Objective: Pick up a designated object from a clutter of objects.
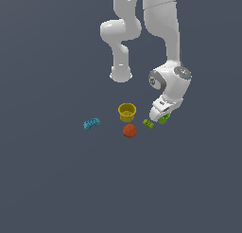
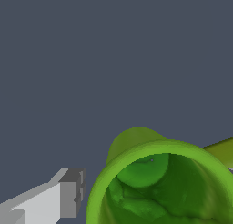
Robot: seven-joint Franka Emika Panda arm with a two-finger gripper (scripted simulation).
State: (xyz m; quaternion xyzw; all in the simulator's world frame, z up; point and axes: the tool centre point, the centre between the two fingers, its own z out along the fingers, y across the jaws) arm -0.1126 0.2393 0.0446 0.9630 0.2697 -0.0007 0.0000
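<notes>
The small bright green cup (image 1: 164, 119) lies at the exterior view's right of the clutter, mostly hidden under my gripper (image 1: 159, 116). In the wrist view the green cup (image 2: 159, 182) fills the lower part, tilted so its open mouth faces the camera. One grey-tipped finger (image 2: 70, 193) stands just beside its rim with a thin gap. The other finger is at the picture's edge, barely showing. The jaws stand open around the cup. The yellow cup (image 1: 126, 112), orange-red ball (image 1: 130, 130), cyan knobbly block (image 1: 91, 123) and tiny green block (image 1: 149, 124) lie on the floor.
The arm's white base (image 1: 121, 75) stands behind the yellow cup. The tiny green block is right next to my gripper, on the side of the ball. The floor (image 1: 56, 180) is plain dark grey.
</notes>
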